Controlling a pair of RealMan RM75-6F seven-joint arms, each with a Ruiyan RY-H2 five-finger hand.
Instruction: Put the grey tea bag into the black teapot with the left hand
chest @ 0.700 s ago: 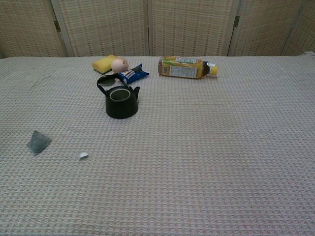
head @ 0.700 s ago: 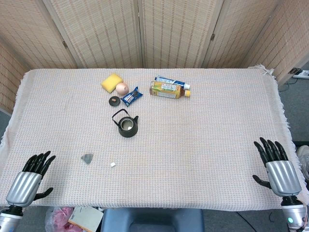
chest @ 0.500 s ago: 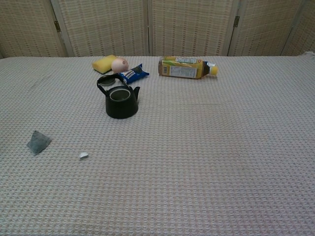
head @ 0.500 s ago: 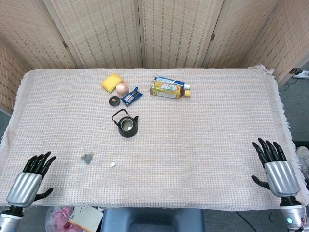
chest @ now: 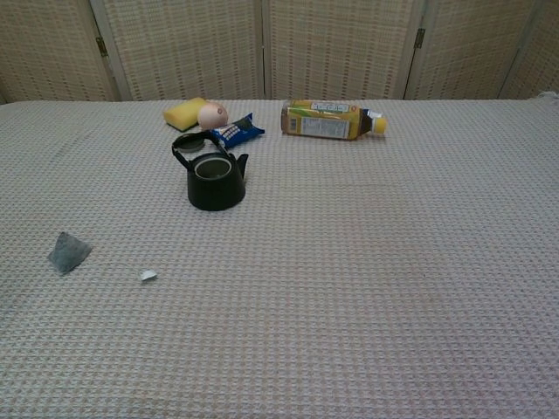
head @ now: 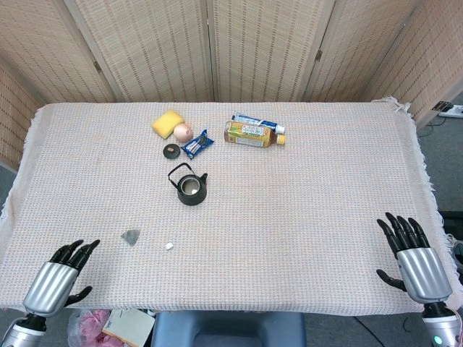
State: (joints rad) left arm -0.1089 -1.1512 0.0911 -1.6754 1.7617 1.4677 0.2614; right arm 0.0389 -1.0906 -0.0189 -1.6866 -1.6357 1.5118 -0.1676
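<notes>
Here, a small grey tea bag [head: 131,236] lies on the near left of a cloth-covered table [head: 304,202].
Crumpled into a pyramid shape, it sits well apart from the lidless black teapot [head: 191,188] further back. The left hand [head: 59,277] and right hand [head: 414,254] hover at the near corners, fingers spread, holding nothing; bare cloth stretches between them.

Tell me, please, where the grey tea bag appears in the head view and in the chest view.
Head view: grey tea bag lies lower left, near the table's front edge.
Chest view: grey tea bag lies far left, at mid-height.
Shared landmark: the small white tag just right of it.
</notes>
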